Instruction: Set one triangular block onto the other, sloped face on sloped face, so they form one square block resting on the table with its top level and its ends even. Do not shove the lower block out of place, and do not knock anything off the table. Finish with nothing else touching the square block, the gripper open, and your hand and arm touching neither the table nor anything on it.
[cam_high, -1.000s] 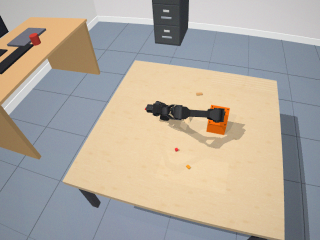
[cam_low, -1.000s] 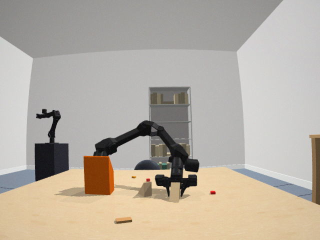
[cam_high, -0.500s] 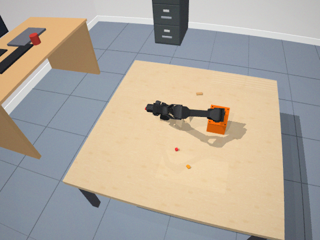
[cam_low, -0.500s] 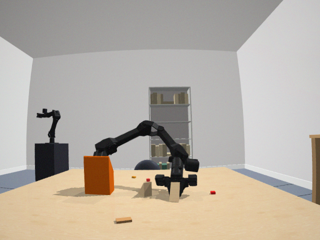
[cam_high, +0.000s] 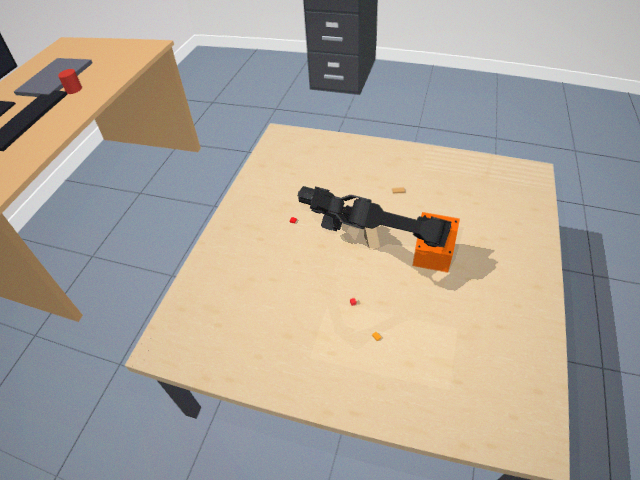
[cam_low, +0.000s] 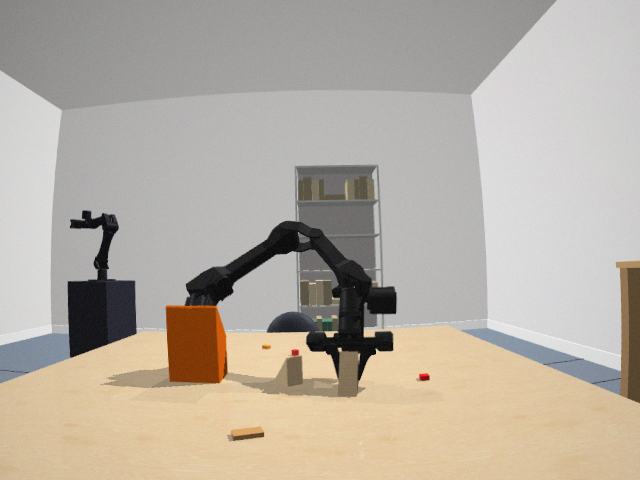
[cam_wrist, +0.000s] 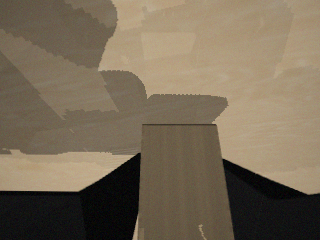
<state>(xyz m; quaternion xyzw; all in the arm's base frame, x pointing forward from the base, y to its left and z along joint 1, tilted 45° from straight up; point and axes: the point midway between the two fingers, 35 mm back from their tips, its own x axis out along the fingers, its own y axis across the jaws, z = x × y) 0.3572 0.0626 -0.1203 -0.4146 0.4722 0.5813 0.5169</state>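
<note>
My gripper (cam_low: 348, 373) (cam_high: 329, 223) (cam_wrist: 174, 159) is shut on a tan triangular block (cam_low: 347, 376) (cam_wrist: 182, 185), which stands tall and narrow between the dark fingers with its lower end at the table (cam_high: 465, 372) (cam_low: 491, 439). The other tan triangular block (cam_low: 290, 372) rests on the table a short way to the left in the exterior view, sloped face towards the arm's base, apart from the held block. In the top view the arm partly hides the blocks.
The arm's orange base box (cam_high: 435, 255) (cam_low: 193, 343) stands near the blocks. Two small red cubes (cam_high: 293, 220) (cam_high: 353, 301) (cam_low: 423, 376) (cam_low: 295, 352), a small orange piece (cam_high: 376, 336) (cam_low: 266, 346) and a flat tan piece (cam_high: 398, 190) (cam_low: 247, 432) lie scattered on the table.
</note>
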